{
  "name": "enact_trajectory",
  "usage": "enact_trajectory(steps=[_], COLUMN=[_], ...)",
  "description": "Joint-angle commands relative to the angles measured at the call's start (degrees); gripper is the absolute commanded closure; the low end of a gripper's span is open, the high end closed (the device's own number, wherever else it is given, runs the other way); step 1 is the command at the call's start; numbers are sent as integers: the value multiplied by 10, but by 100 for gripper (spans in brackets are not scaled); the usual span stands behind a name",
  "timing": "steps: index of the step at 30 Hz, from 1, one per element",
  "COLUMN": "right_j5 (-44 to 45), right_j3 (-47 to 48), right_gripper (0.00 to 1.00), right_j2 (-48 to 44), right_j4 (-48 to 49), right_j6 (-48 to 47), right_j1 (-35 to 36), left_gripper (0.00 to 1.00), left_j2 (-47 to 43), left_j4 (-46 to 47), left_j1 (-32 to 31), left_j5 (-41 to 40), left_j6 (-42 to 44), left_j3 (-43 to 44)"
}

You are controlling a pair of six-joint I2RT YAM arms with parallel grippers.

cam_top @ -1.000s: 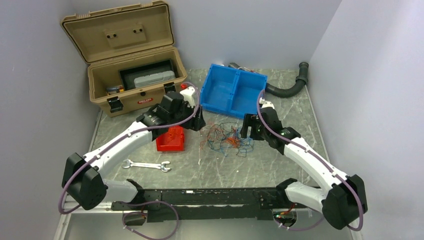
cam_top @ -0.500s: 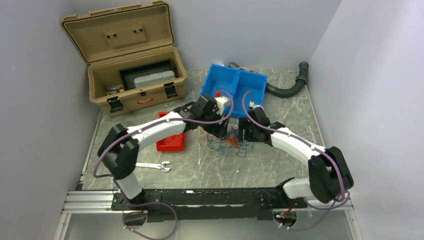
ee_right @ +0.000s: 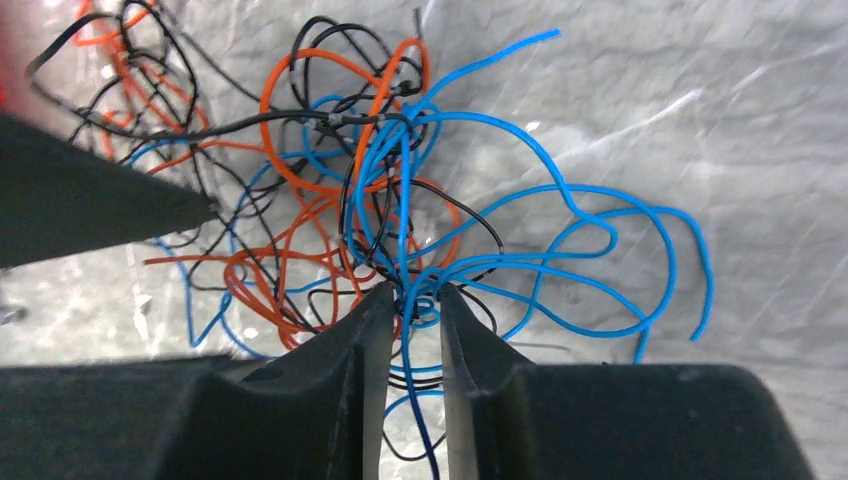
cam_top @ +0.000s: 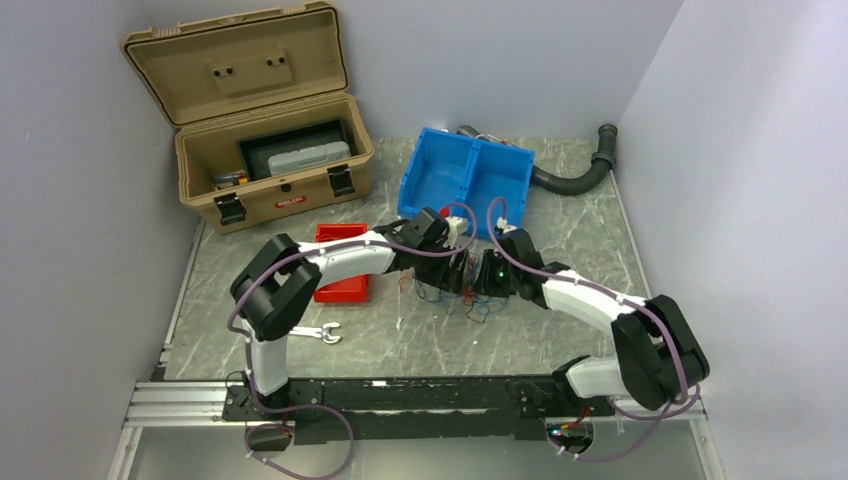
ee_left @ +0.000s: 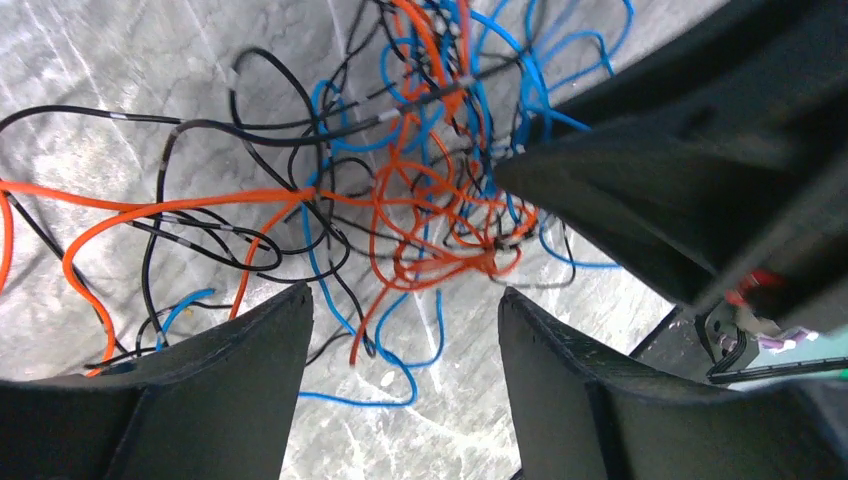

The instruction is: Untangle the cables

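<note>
The cables (cam_top: 452, 290) lie as a tangle of thin orange, blue and black wires on the marble tabletop, between the two arms. My left gripper (cam_top: 450, 268) hangs over the tangle's left side. Its jaws are open and wide apart (ee_left: 402, 292), with loose blue and orange loops (ee_left: 420, 230) on the table under the gap. My right gripper (cam_top: 480, 280) comes in from the right. Its jaws (ee_right: 415, 292) stand a narrow gap apart around a knot of blue cables (ee_right: 405, 240), and one blue strand runs down between the fingers. The other arm's dark finger (ee_right: 90, 210) shows at the left.
A blue two-compartment bin (cam_top: 465, 180) stands just behind the tangle. A red bin (cam_top: 340, 285) sits to its left and a wrench (cam_top: 295, 330) lies nearer the front. An open tan toolbox (cam_top: 270, 170) stands at back left, and a black ribbed hose (cam_top: 575, 178) at back right.
Both arms have stretched in and dropped onto the tangle, the left from beside the red bin. The right jaws have narrowed around the blue wires.
</note>
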Motion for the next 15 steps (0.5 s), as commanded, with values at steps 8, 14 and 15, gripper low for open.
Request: enact_trajectory(steps=[8, 14, 15], right_j5=[-38, 252, 301], right_j3=[-73, 2, 10], right_gripper=[98, 100, 100], right_j2=[-100, -126, -133], right_j4=[85, -140, -173], right_j6=[85, 105, 118], right_j1=[3, -9, -18], left_gripper=[64, 100, 100], left_j2=[58, 9, -7], left_j4=[51, 32, 26], left_j1=[2, 26, 35], left_j5=[23, -33, -43], left_j6=[-43, -38, -31], left_j3=[26, -19, -31])
